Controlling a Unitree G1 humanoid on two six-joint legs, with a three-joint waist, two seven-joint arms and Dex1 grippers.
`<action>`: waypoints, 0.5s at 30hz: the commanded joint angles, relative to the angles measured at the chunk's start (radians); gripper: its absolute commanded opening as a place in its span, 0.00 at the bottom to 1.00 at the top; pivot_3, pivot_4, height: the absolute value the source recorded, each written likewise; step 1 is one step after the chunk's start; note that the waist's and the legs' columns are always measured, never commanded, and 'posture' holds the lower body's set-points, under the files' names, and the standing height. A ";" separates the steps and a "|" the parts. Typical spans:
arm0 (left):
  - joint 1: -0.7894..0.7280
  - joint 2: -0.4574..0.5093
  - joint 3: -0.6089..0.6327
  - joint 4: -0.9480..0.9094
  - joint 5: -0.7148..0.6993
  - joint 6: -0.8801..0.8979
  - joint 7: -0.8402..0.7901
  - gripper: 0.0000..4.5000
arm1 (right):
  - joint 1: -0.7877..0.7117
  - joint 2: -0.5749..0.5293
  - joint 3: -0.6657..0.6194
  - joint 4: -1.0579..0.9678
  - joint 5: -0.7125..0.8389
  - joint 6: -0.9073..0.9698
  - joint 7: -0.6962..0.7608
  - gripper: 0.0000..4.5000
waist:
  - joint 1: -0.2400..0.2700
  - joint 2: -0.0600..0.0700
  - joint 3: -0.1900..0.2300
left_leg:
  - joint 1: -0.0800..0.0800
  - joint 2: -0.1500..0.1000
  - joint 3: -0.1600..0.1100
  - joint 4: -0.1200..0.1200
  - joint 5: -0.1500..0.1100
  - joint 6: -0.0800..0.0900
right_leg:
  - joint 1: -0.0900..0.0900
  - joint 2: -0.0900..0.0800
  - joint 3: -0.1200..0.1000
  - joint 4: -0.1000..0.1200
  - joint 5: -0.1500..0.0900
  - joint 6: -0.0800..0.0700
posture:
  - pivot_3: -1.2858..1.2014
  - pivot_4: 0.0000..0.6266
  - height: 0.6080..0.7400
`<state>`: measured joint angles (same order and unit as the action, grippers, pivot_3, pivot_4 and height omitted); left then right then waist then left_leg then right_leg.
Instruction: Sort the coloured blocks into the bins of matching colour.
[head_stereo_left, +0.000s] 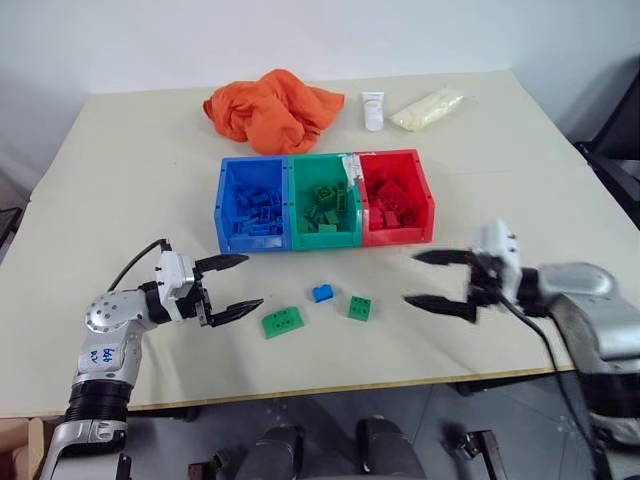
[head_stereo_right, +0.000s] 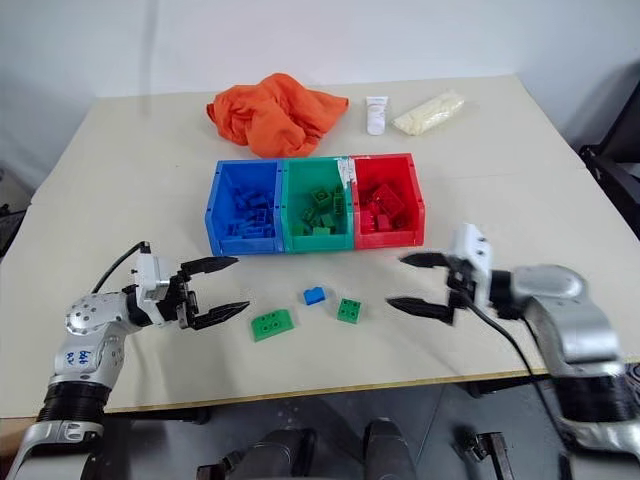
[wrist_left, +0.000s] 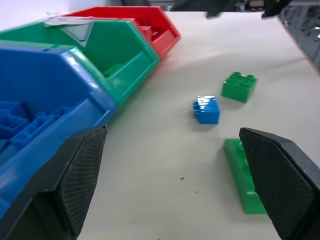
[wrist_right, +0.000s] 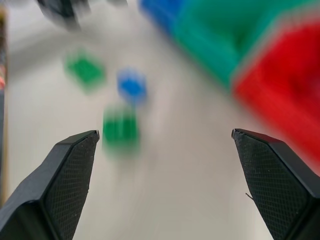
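3 loose studded plastic bricks lie on the pale worktop (head_stereo_left: 120, 180) in front of the joined blue, green and red plastic bins (head_stereo_left: 325, 241): wide sloped green brick (head_stereo_left: 281, 322), small blue brick (head_stereo_left: 322, 293), square green brick (head_stereo_left: 361, 308). My left gripper (head_stereo_left: 232, 288) gapes wide beside the sloped brick, placed to take it; my right gripper (head_stereo_left: 438, 281) is wide too, empty.

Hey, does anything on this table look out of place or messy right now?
Three blocks lie loose on the table in front of the bins: a wide green block, a small blue block and a green block. An orange cloth sits crumpled behind the bins. Nothing looks damaged.
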<state>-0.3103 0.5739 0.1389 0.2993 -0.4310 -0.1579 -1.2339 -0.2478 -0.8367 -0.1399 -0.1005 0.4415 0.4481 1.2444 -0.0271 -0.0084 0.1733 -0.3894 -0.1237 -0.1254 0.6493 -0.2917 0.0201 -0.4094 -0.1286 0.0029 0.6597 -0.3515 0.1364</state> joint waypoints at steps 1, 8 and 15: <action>0.002 0.024 0.019 0.004 -0.011 -0.014 -0.024 1.00 | 0.053 -0.074 -0.069 -0.036 0.005 -0.021 0.021 0.99 | -0.002 0.000 0.000 | 0.000 0.000 0.001 0.000 0.000 0.000 | 0.000 0.000 0.000 0.000 0.000 0.000 | 0.52 0.24 1.00; 0.019 0.026 0.024 -0.031 -0.018 -0.004 -0.021 1.00 | 0.041 -0.108 0.005 -0.108 -0.019 -0.004 -0.012 0.99 | 0.002 0.000 0.000 | 0.001 0.001 0.003 0.001 0.000 0.000 | 0.000 0.000 0.001 0.000 0.000 0.000 | 0.52 0.24 1.00; 0.141 0.032 0.050 -0.195 -0.047 0.038 0.020 1.00 | -0.112 0.006 0.207 -0.177 -0.058 0.039 -0.080 0.99 | -0.001 0.000 0.000 | 0.001 0.002 0.002 0.000 0.000 0.000 | 0.000 0.000 0.003 -0.001 0.000 0.000 | 0.52 0.24 1.00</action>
<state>-0.1868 0.5961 0.1630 0.1630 -0.4490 -0.1288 -1.2279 -0.3349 -0.8478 0.0340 -0.2426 0.3916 0.4808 1.1815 -0.0283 -0.0088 0.1736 -0.3887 -0.1218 -0.1233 0.6492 -0.2919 0.0202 -0.4092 -0.1280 0.0057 0.6587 -0.3515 0.1364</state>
